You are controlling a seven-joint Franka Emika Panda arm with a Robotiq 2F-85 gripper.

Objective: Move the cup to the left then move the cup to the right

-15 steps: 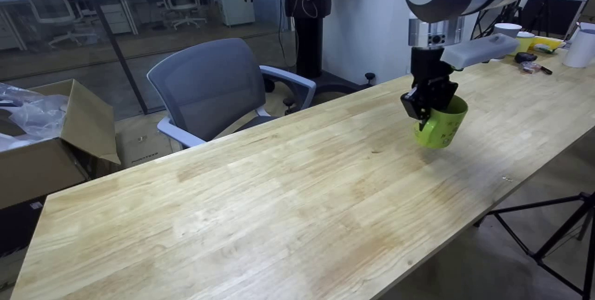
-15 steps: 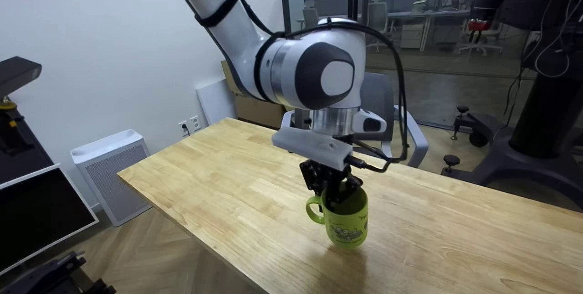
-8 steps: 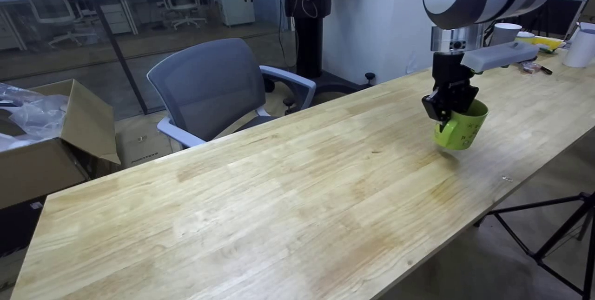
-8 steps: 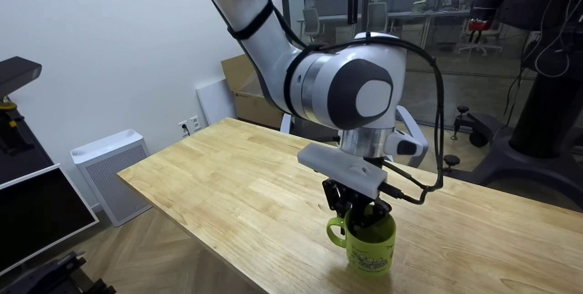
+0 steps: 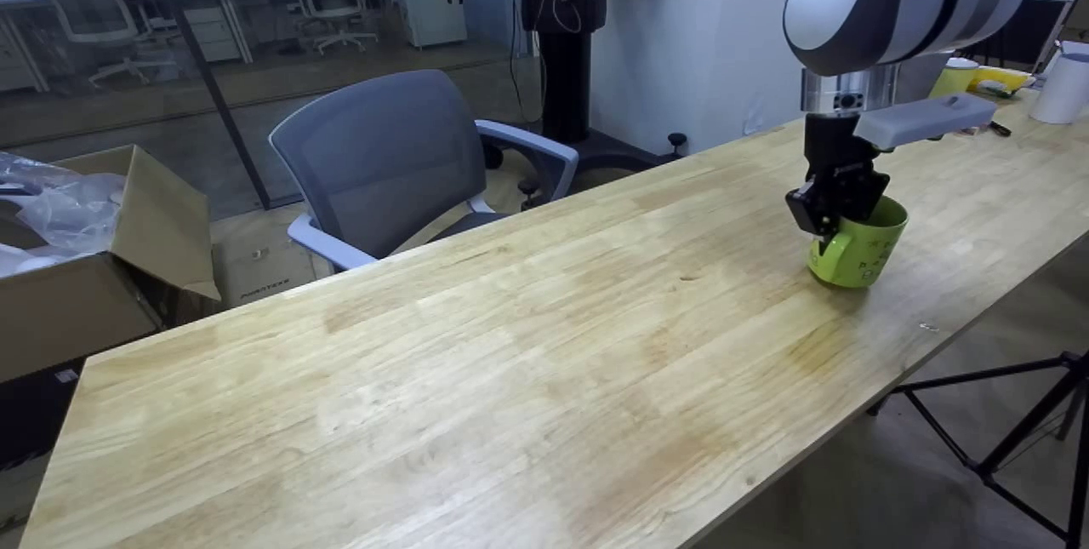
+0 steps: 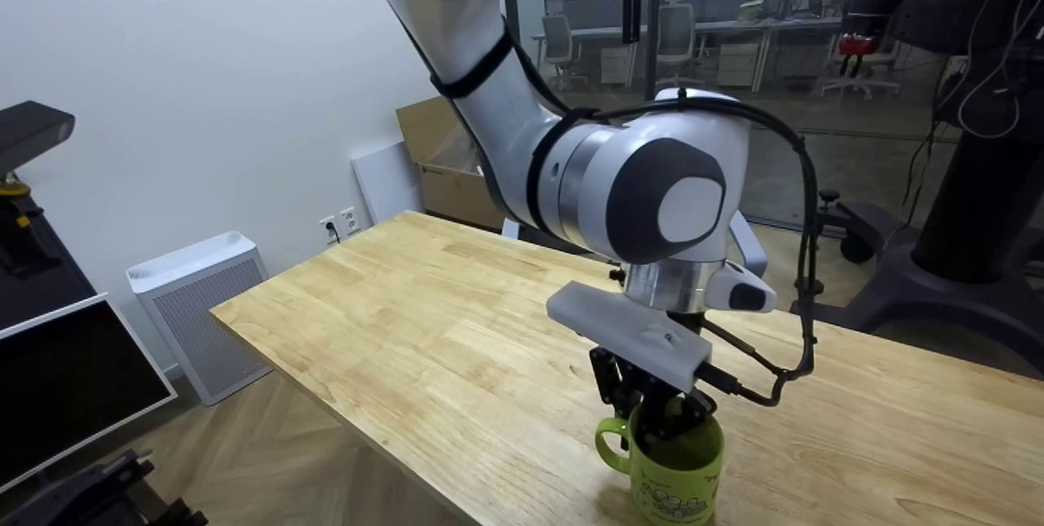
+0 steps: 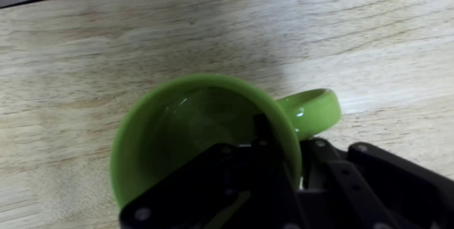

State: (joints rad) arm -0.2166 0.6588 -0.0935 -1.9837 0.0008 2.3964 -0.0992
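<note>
Wrist view: cup (image 7: 191,122) upright, handle (image 7: 316,116) rightward.

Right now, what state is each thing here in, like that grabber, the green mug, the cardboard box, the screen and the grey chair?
Green mug: held by its wall, mouth up; can't tell whether its base touches the table.
Gripper: shut on the mug's wall, one finger inside, one outside.
Cardboard box: open, clear plastic inside.
Screen: dark.
Grey chair: upright, beside the table.
Wall sockets: a dark plug in one.
</note>
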